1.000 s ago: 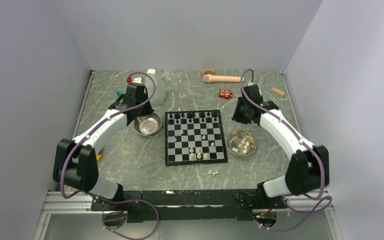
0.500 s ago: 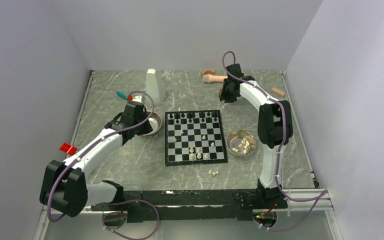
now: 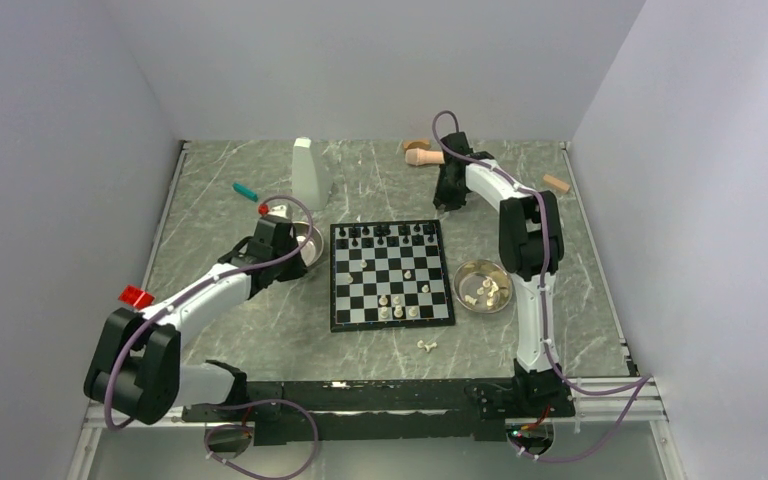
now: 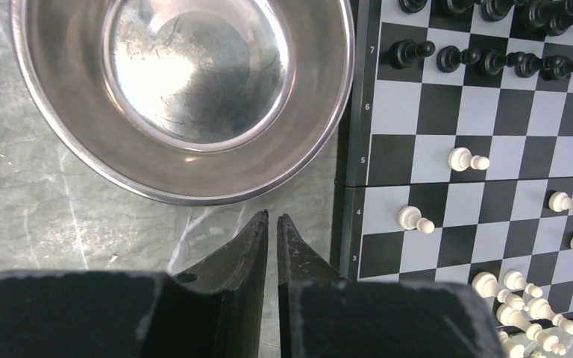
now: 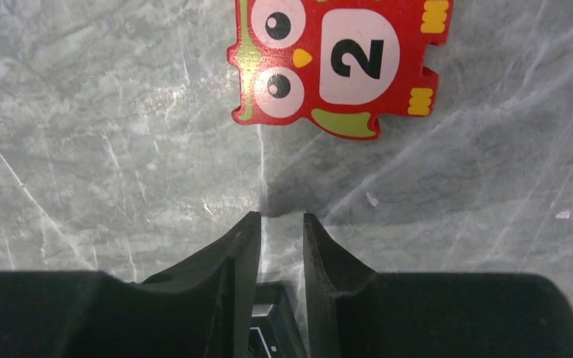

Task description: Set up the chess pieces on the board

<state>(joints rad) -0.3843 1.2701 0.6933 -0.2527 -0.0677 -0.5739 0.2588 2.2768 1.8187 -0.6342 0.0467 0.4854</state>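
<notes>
Grey-green marbled table (image 3: 280, 330) w/ plain white walls on three sides. Board (image 3: 355, 300) sits mid-table, square to the arms. Black pieces (image 3: 385, 233) line its two far rows, on the 12 o'clock side. White pieces (image 3: 397, 310) are scattered over the middle and near rows, several bunched toward the near edge.

At 3 o'clock of the board, just beside it, a steel bowl (image 3: 480, 267) holds more white ones. Two loose white pieces (image 3: 425, 346) lie on the table at approx 5 o'clock, off the board. A second steel bowl (image 4: 186, 198) sits at 9–10 o'clock, just beside the board's left border.

Left gripper (image 4: 272, 218) hovers over bare table at that bowl's near rim. Its jaws are nearly together, only a thin slit btwn them and nothing in it. Right gripper (image 5: 281, 216) is out at 1 o'clock of the board, pointing down at the table just short of a red owl puzzle piece (image 5: 339, 63) marked 2. Its jaws are narrowly apart w/ nothing btwn them.

Other bits:
- White bottle (image 3: 307, 175) at 11 o'clock, w/ a teal stick (image 3: 245, 190) left of it.
- Small red item (image 3: 263, 209) near the left wrist, poss. a cap but too small to tell.
- Wooden pestle-like piece (image 3: 420, 155) at the far edge.
- Wood block (image 3: 556, 183) at 2 o'clock.
- Red block (image 3: 135, 296) beside the left arm.
</notes>
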